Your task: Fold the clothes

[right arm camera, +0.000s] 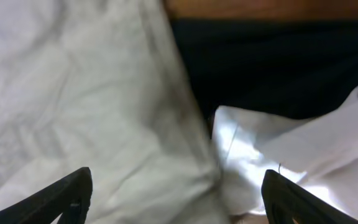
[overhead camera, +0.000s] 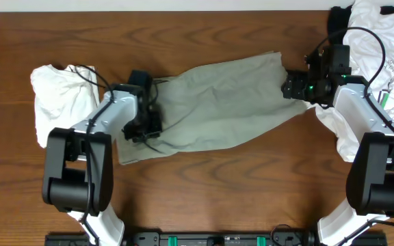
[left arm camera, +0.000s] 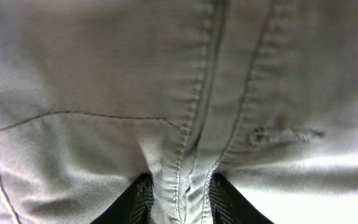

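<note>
Khaki-grey trousers lie stretched aslant across the wooden counter, the wider end at lower left and the leg end at upper right, as we look down from overhead. The left jaws sit on the wider end. From the left wrist we see them clamped on a raised fold of the trousers along a stitched seam, with the cloth pinched between the two dark fingers.

The right jaws hang just beside the leg end, at the edge of a heap of white shirts on the right side of the counter. From the right wrist we see those jaws standing wide apart, the fingers at the lower corners with nothing gripped between them. Beneath them lies pale, blurred cloth, and beyond it a dark piece; we cannot tell from that view whether the pale cloth is trouser or shirt.

A black piece lies at the top of the right heap. A crumpled white shirt lies on its own at the left of the counter, just beside the left arm.
</note>
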